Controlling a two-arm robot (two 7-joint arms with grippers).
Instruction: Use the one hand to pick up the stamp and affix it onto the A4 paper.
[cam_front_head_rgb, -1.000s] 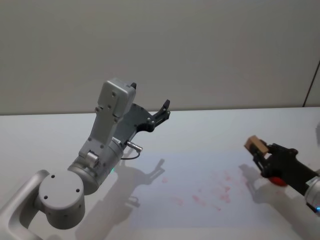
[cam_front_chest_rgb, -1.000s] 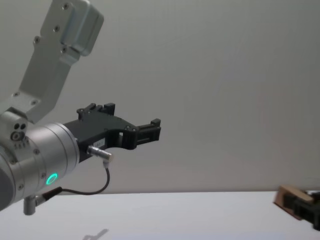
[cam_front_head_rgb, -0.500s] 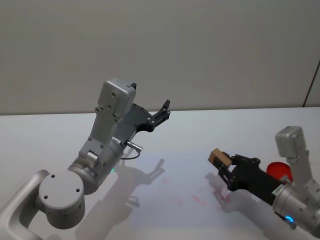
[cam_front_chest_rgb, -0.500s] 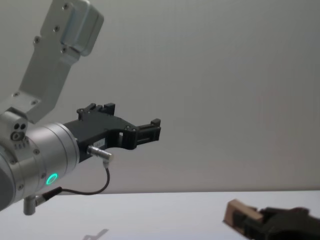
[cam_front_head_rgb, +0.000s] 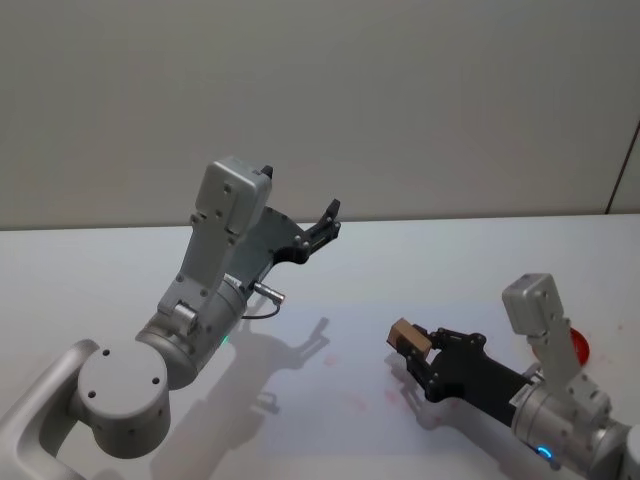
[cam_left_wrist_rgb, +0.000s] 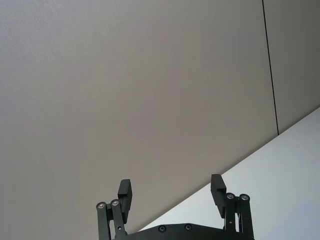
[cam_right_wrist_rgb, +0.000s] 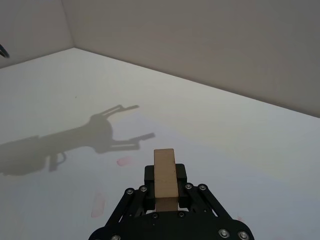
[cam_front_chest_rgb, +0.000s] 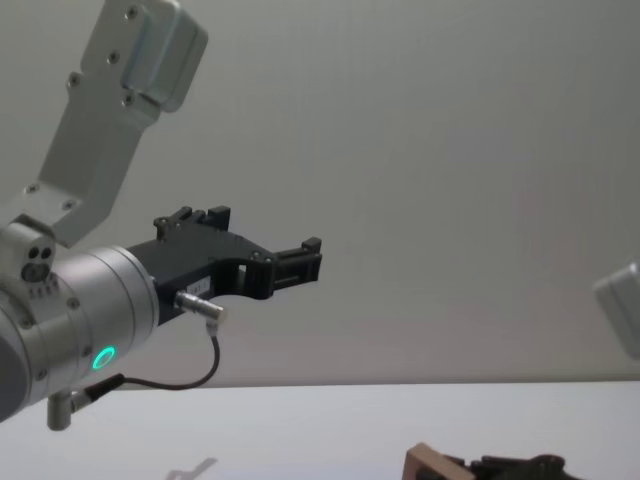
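The white table spans the scene, with the pale A4 paper lying flat on it near the middle

The left arm is parked high on the left, and its left gripper is raised off the table, pointing toward the back wall; the left wrist view shows its two black fingers spread wide with nothing between them

The right arm reaches in from the lower right, low over the sheet. The right gripper is clamped on the stamp, its jaws pressed against the block's two sides

A red round object sits on the table behind the right wrist, partly hidden

The stamp juts beyond the fingertips, over the paper's middle, close by a few faint pink marks on the sheet
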